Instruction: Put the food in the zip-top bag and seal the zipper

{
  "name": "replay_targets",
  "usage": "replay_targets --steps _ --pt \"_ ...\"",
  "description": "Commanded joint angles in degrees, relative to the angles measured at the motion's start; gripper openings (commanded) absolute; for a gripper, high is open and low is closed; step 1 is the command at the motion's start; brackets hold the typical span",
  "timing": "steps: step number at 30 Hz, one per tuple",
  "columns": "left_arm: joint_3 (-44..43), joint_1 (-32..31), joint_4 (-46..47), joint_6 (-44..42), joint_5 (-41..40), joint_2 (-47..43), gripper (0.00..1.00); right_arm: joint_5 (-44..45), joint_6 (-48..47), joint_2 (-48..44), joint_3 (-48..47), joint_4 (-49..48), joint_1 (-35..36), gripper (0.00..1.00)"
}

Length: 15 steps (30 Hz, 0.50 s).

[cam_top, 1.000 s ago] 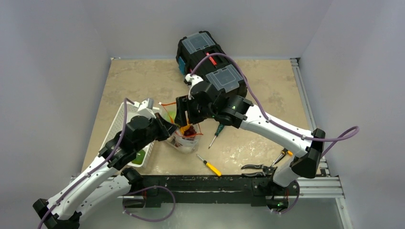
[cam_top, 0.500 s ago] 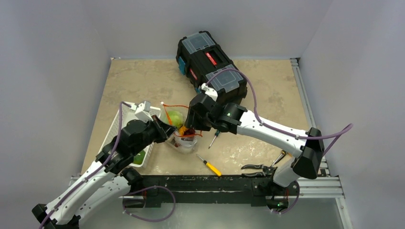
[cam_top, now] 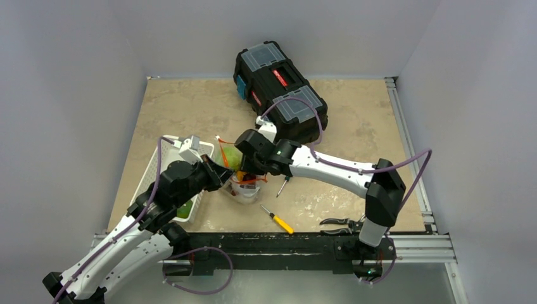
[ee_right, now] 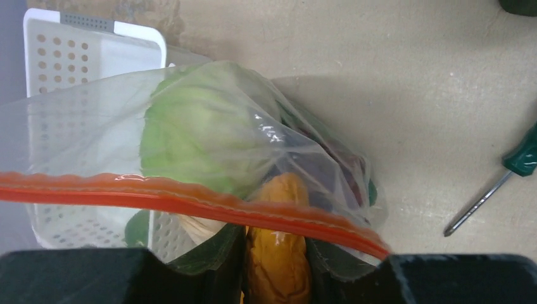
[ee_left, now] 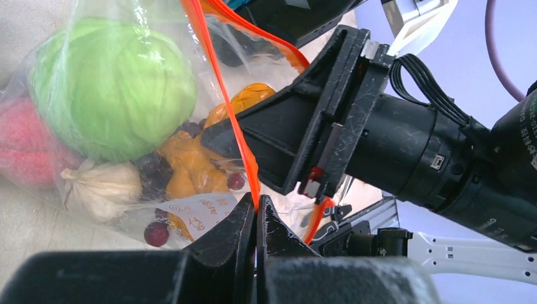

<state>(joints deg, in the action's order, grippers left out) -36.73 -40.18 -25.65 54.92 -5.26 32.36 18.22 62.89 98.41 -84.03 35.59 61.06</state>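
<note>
The zip-top bag point(cam_top: 239, 188) stands beside the basket with its mouth up. My left gripper point(ee_left: 256, 206) is shut on its orange-red zipper strip point(ee_left: 218, 82) and holds that edge up. Inside the bag lie the green cabbage point(ee_left: 114, 82), a pink peach point(ee_left: 25, 139), a white garlic bulb, orange-brown ginger root and grapes point(ee_left: 155, 233). My right gripper point(ee_right: 275, 250) is at the bag's mouth, closing on the ginger root point(ee_right: 278, 259), behind the zipper strip point(ee_right: 190, 199). The cabbage point(ee_right: 202, 139) lies below it.
A white slotted basket point(cam_top: 163, 157) sits left of the bag with a green item in it. A black toolbox point(cam_top: 278, 82) stands behind. A green screwdriver point(cam_top: 284, 183), a yellow screwdriver point(cam_top: 278, 220) and pliers point(cam_top: 345, 221) lie to the right.
My right gripper has come down from above the bag into its mouth and is closing on the ginger root. My left gripper has kept its hold on the zipper strip.
</note>
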Motion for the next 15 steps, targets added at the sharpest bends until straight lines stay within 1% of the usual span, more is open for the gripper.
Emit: replay_targets --steps 1,3,4,5,7,10,15 --pt "-0.01 -0.07 3.46 0.23 0.53 -0.36 0.00 6.25 -3.48 0.39 -6.14 0.42 2.12 0.22" --pt "-0.17 -0.06 3.34 0.09 0.38 -0.32 0.00 6.48 -5.83 0.16 -7.69 1.55 2.74 0.09" --pt "-0.37 -0.07 3.14 -0.04 0.27 -0.36 0.00 6.23 -6.96 -0.28 -8.24 2.25 2.97 0.04" --pt "-0.62 -0.07 2.79 -0.25 0.18 -0.37 0.00 5.55 -8.44 -1.11 -8.55 2.39 3.20 0.02" --pt "-1.36 -0.10 1.65 -1.06 -0.33 -0.51 0.00 4.12 -11.27 -2.97 -8.62 2.24 3.48 0.00" --pt "-2.32 -0.07 -0.06 -2.13 -1.28 -1.06 0.00 1.79 -16.64 -6.64 -7.20 -0.38 3.72 0.00" --pt "-2.23 -0.10 -1.56 -2.21 -1.73 -2.41 0.00 -6.10 -30.43 -12.65 -0.42 -12.81 3.72 0.00"
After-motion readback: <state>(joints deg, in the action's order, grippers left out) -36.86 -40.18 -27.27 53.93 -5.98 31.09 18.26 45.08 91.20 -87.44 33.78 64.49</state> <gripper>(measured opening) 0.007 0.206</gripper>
